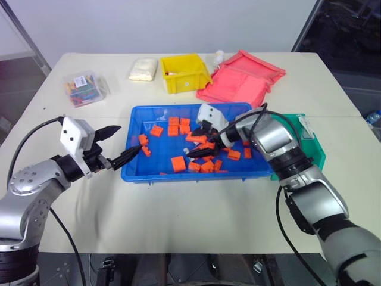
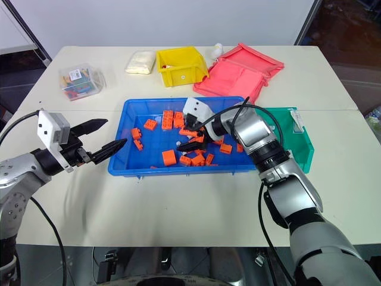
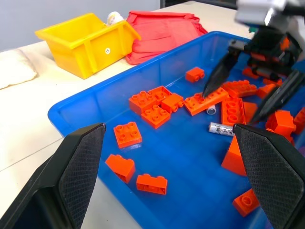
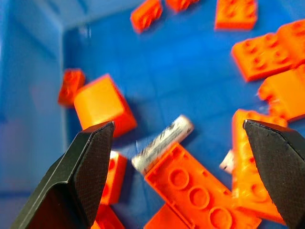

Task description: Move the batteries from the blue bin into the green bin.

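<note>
Right gripper (image 4: 176, 143) hovers w/ jaws spread wide over a battery (image 4: 162, 143) lying between them in the blue bin (image 1: 134, 170), amid orange blocks (image 1: 178, 163). Battery prob. light, rigid, slick, may roll; best pinched mid-length across its barrel. Left gripper (image 1: 119, 145) jaws also spread, empty.

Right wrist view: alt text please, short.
Open right gripper poised over a silvery battery lying on the blue bin floor, its end against an orange block. More orange blocks lie around it.
</note>
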Controlling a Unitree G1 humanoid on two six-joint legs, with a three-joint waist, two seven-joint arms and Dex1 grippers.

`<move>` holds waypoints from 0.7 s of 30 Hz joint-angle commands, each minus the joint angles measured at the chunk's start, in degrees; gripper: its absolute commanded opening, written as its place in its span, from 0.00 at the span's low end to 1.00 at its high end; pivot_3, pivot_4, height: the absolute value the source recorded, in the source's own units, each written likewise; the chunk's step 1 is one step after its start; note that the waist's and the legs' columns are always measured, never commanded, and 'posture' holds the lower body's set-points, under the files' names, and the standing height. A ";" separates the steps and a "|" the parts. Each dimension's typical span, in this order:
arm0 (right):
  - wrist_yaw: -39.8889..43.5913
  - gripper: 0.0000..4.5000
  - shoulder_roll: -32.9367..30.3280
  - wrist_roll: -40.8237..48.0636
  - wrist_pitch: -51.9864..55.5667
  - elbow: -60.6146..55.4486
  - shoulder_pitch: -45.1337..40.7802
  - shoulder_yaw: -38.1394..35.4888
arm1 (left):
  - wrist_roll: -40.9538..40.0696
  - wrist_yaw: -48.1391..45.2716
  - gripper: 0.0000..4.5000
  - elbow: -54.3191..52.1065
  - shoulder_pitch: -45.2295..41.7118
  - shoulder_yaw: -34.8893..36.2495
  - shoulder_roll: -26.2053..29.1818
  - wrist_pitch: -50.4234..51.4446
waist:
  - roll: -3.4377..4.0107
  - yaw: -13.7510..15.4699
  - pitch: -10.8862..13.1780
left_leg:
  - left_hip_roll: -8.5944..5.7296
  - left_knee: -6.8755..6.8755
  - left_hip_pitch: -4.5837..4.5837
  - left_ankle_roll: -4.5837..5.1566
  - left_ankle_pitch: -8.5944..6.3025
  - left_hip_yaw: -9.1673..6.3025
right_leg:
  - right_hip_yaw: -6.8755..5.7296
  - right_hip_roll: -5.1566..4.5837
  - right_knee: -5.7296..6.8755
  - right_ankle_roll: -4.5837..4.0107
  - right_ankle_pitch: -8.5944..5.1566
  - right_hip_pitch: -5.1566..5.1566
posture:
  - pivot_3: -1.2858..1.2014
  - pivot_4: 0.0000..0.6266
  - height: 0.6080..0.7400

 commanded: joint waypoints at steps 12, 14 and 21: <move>1.73 0.99 3.38 -4.34 -5.93 2.32 -0.39 2.44 | 0.12 1.22 1.00 -2.17 0.22 0.88 -0.47 -1.05 | 0.00 0.02 0.00 | 0.00 0.00 0.00 0.00 0.00 -0.01 | 0.00 0.00 0.00 0.00 0.00 0.01 | 0.52 0.24 1.00; 2.09 0.99 3.65 -4.67 -6.06 2.60 -0.44 2.61 | 0.26 1.47 1.00 -2.33 0.28 0.79 -0.61 -1.07 | 0.00 0.02 0.00 | 0.00 0.00 0.00 0.00 0.00 0.00 | 0.00 -0.01 0.00 0.00 0.00 0.01 | 0.52 0.24 1.00; 2.12 0.23 3.53 -7.08 -8.25 6.86 -0.46 3.16 | 0.77 2.17 1.00 -2.66 0.35 0.82 -1.00 -1.31 | -0.01 0.01 -0.02 | -0.01 0.00 0.00 0.00 0.00 0.00 | 0.00 -0.01 -0.01 0.00 0.00 0.01 | 0.52 0.24 1.00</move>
